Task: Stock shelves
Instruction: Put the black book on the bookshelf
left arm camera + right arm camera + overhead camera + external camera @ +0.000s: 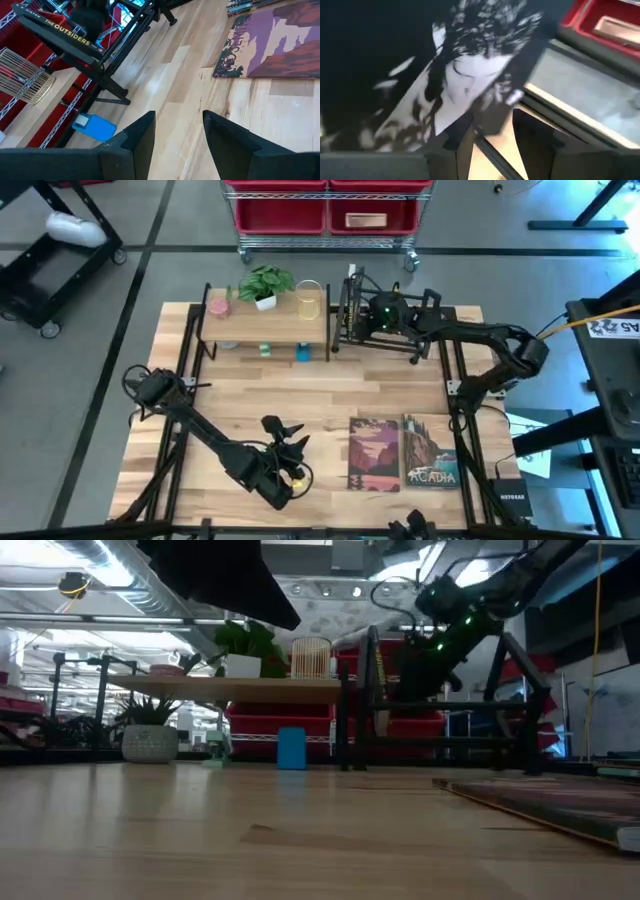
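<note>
1. Books are the stock: two flat picture-cover books lie side by side on the table near its front edge, a purple canyon one and one lettered Acadia, their long edges touching or nearly so.
2. Shelving stands along the back edge: the wood-topped shelf toward the back-left, carrying a potted plant and a wire cup, and the black book rack just beside it.
3. One dark book, titled The Outsiders, already sits in the rack, leaning.
4. The right gripper reaches into the rack; its wrist view shows the jaws apart with a rack bar between them, close to that book's cover, clamped on nothing.
5. The left gripper hovers over bare wood near the front edge, left of the canyon book, fingers spread and empty.
6. Handling judgement: the books look thin, stiff and light, with smooth covers likely to slip.
7. Lying flat, they offer only an edge, so I would take the free outer long edge and pinch across the thickness.
</note>
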Controlling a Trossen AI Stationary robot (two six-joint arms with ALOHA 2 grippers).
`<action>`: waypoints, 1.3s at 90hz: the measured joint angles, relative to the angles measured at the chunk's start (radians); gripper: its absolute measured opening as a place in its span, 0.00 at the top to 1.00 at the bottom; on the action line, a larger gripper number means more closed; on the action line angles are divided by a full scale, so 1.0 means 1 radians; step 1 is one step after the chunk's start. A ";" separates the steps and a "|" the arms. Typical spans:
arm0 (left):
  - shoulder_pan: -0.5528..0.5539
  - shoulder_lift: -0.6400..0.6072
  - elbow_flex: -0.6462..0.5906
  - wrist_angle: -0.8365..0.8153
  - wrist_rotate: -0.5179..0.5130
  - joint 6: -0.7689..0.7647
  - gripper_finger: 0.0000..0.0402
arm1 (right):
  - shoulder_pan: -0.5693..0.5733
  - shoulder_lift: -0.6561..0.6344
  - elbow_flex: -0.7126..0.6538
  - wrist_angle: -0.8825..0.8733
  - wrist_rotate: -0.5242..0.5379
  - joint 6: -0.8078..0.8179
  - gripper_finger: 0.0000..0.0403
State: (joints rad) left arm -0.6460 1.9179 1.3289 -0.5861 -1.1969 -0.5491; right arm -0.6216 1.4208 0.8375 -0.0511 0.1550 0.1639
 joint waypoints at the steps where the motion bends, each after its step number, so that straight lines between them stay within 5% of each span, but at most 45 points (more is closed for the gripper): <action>1: 0.000 0.000 0.000 0.000 0.000 0.000 0.62 | 0.000 -0.010 0.000 -0.008 0.000 -0.005 0.70; 19: 0.000 0.000 0.000 0.000 0.000 0.000 0.62 | 0.025 -0.124 0.000 -0.138 -0.046 0.053 0.70; 31: 0.000 0.000 0.000 0.000 0.000 0.000 0.62 | 0.054 -0.091 0.000 -0.161 0.026 0.172 0.70; 69: 0.000 0.000 0.000 0.000 0.003 0.008 0.62 | 0.065 0.167 0.000 0.118 -0.110 0.277 0.70; 117: 0.001 0.000 0.000 0.000 0.003 0.010 0.62 | 0.065 0.150 0.000 0.149 -0.173 0.257 0.70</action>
State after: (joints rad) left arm -0.6453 1.9179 1.3289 -0.5861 -1.1934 -0.5390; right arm -0.5564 1.5707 0.8375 0.0978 -0.0177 0.4206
